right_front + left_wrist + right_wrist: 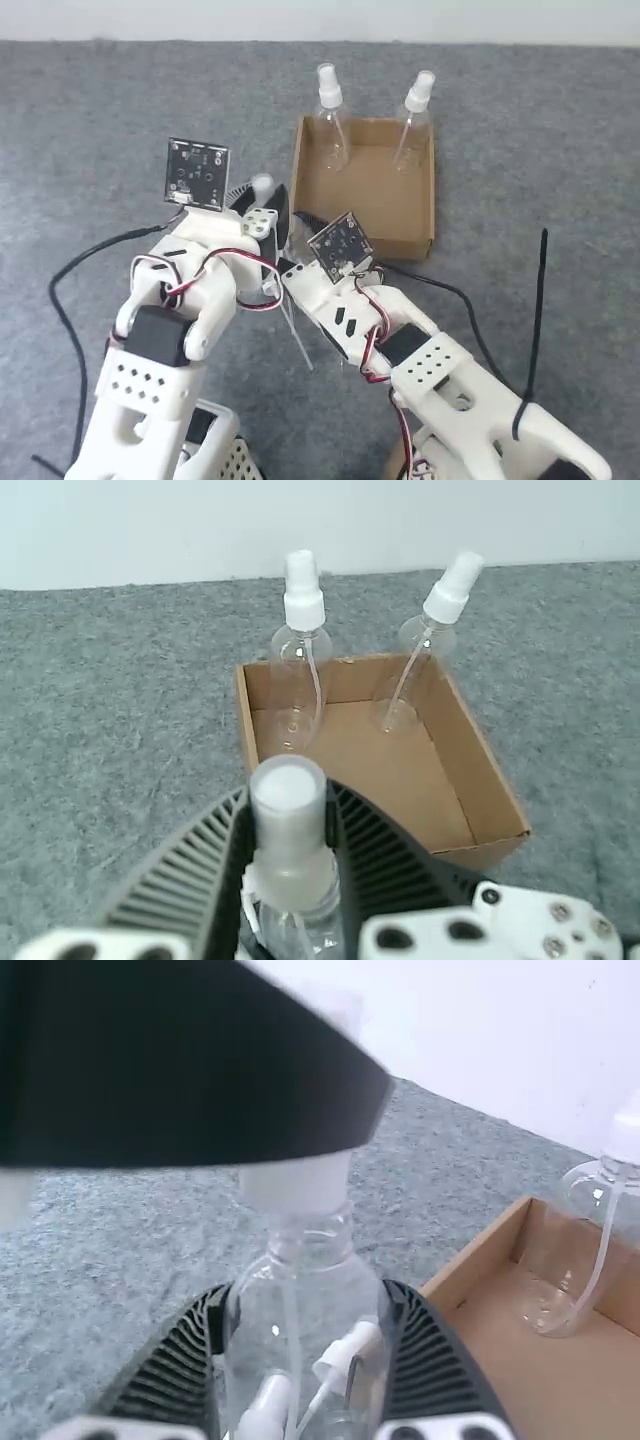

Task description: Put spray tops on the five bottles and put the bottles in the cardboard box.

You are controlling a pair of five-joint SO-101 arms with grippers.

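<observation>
Between the two arms stands a clear bottle (300, 1290) with a white spray top (288, 792) on its neck. My left gripper (288, 820) is shut on that spray top (262, 184) from above. My right gripper (300, 1350) is shut on the bottle's body lower down. The cardboard box (420, 238) lies just beyond and to the right of them. Two capped bottles (330, 130) (413, 125) stand at the box's far end; the left wrist view shows them as one upright bottle (300, 670) and one leaning bottle (425, 640).
A loose spray top with a thin white tube (296, 335) lies on the grey carpet between the arms. Black cables (538, 300) run along the right arm and to the left of the left arm. The near half of the box floor (400, 770) is bare.
</observation>
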